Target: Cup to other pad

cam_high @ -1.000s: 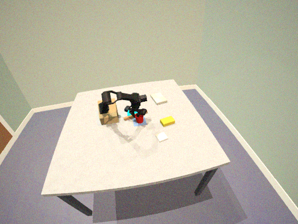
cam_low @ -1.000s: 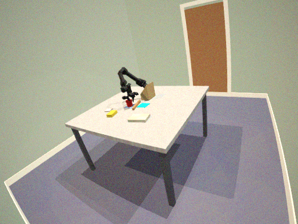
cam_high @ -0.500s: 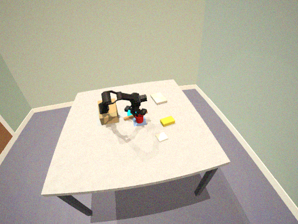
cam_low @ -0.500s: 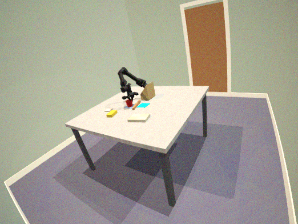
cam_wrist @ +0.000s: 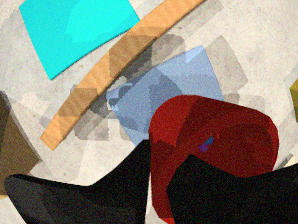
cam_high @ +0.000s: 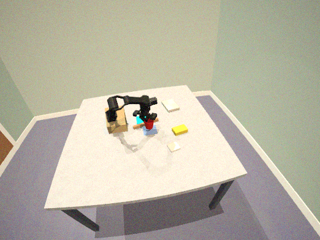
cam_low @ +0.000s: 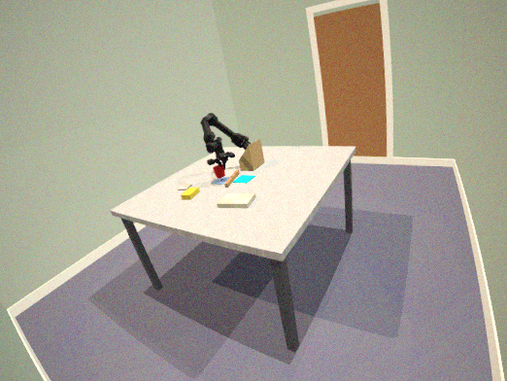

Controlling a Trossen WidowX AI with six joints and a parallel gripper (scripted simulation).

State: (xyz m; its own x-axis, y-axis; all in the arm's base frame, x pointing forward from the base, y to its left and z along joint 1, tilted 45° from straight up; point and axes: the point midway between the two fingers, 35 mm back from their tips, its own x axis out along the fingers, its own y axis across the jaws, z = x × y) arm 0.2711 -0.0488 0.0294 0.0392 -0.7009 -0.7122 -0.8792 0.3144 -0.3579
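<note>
Red cup gripped above the blue pad

The tool [cam_high: 146, 119] [cam_low: 220, 165] [cam_wrist: 154, 145] is clamped on the red cup [cam_high: 149, 123] [cam_low: 219, 171] [cam_wrist: 215, 130] – tilted, mid-frame in the top view, over the blue pad [cam_high: 150, 130] [cam_low: 220, 181] [cam_wrist: 167, 85]. Marbles [cam_wrist: 206, 145] show inside it. At the wrist view's upper left lies the cyan pad [cam_high: 140, 120] [cam_low: 244, 179] [cam_wrist: 80, 32] – a wooden bar [cam_high: 138, 125] [cam_low: 232, 179] [cam_wrist: 100, 72] runs between the pads on the desk [cam_high: 122, 171] [cam_low: 272, 219] [cam_wrist: 65, 167].
</note>
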